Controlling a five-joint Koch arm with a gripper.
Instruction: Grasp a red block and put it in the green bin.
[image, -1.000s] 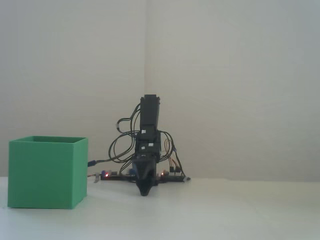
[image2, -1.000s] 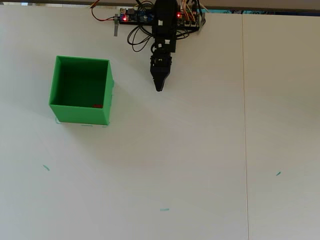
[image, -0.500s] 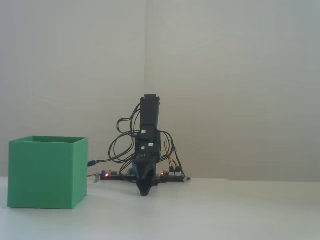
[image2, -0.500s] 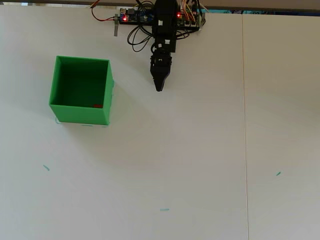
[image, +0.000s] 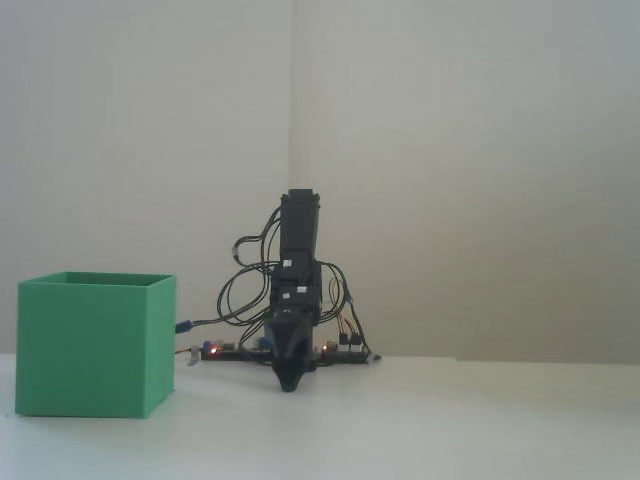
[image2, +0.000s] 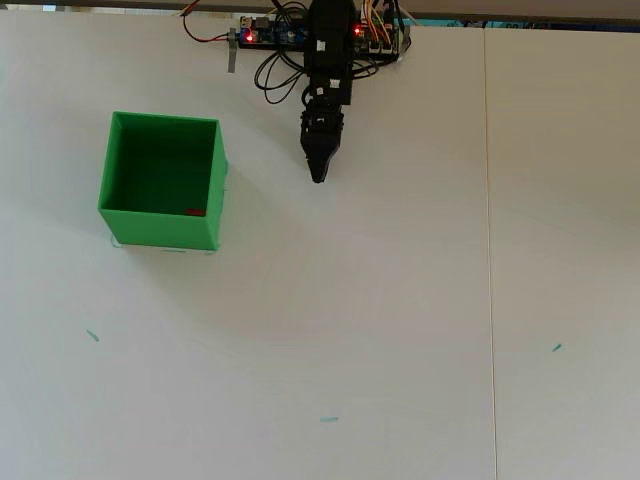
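Nothing displaced since the earlier frames: block, bin and arm all as before.

Red block (image2: 194, 212): small, matte, rectangular; only a sliver visible in the overhead view, lying on the floor of the green bin (image2: 160, 230), against the wall nearest the bottom edge of that view and toward the bin's right-hand corner. Hidden behind the bin wall in the fixed view.

Green bin (image: 90, 350): bright green, cube-shaped, open at the top, with thin, plain, smooth walls; standing upright and square on the table (image2: 350, 330), many times taller than the block inside it.

Gripper (image2: 318, 176): black, tapering to a single narrow point; empty, well apart from the block, to the right of the bin in the overhead view and outside its walls. Tip pointed down at the table in the fixed view (image: 288, 385), low over the surface; contact with the table not discernible. Jaws drawn together to one tip in the overhead view, with no gap seen between them; in the fixed view one behind the other.

Arm (image: 298, 265): black, blocky segments folded back above its base, draped with loops of thin dark wire.

Circuit board (image2: 268, 32): at the table's far edge beside the arm's base, with small red lights lit.

Table: pale, matte, flat, crossed by one thin straight seam (image2: 490, 250) and dotted with a few small teal marks (image2: 328, 419).
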